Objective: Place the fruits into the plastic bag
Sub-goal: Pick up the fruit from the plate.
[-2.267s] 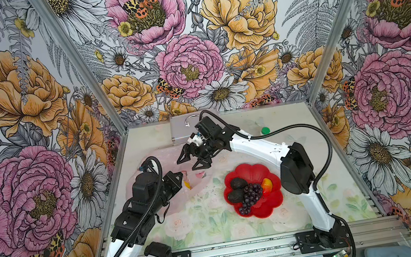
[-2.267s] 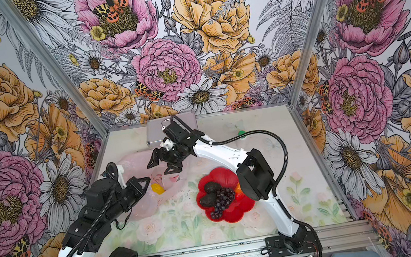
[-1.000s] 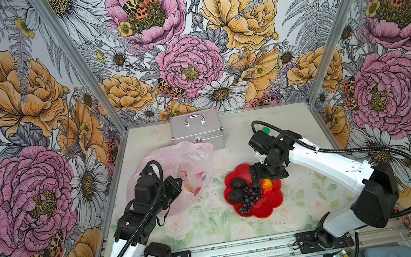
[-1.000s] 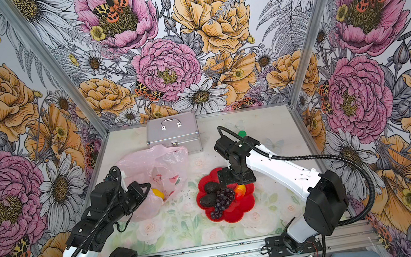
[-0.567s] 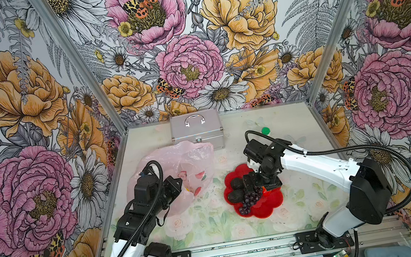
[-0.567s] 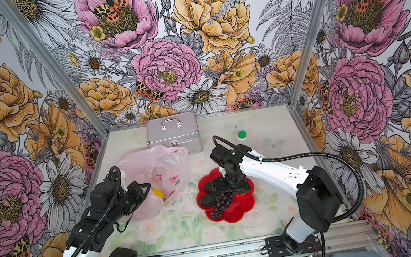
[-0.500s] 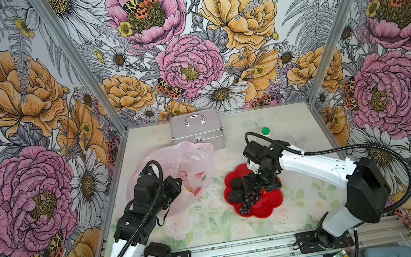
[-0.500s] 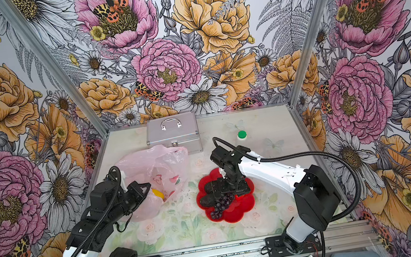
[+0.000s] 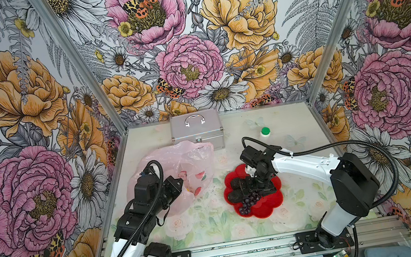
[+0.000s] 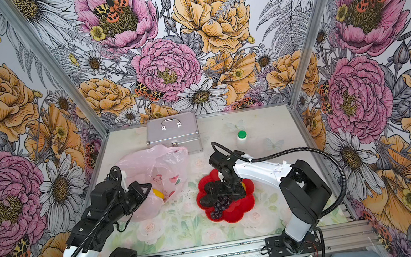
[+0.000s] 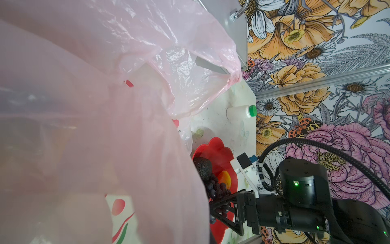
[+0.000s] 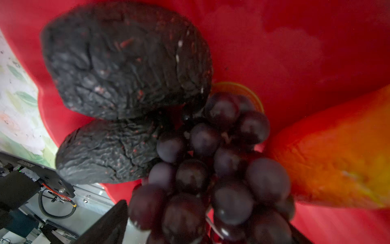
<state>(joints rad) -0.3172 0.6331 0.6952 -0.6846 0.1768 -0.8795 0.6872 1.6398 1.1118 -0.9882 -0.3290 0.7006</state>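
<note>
Floral wallpaper [image 9: 189, 62] all round and a pale rose-print tabletop [image 9: 207, 225]; we're calling the far wall 12. Bag [image 9: 176, 164] slumps at 9 o'clock. The left gripper [image 9: 178, 184] is pinched shut on its rim and props the mouth up, with one yellow fruit [image 10: 158, 193] showing inside. Plate [image 9: 271, 206] sits just off centre toward 4, carrying two avocados [image 12: 126, 61], grapes [image 12: 211, 169] and a mango [image 12: 337, 152]. The right gripper [image 9: 257, 188] hangs low over the grapes, jaws spread either side of the bunch. We reckon it's the pick step: close, lift, swing to 9. Case [image 9: 196, 132] at 12 and bottle [image 9: 264, 134] at 1 look out of the way.
</note>
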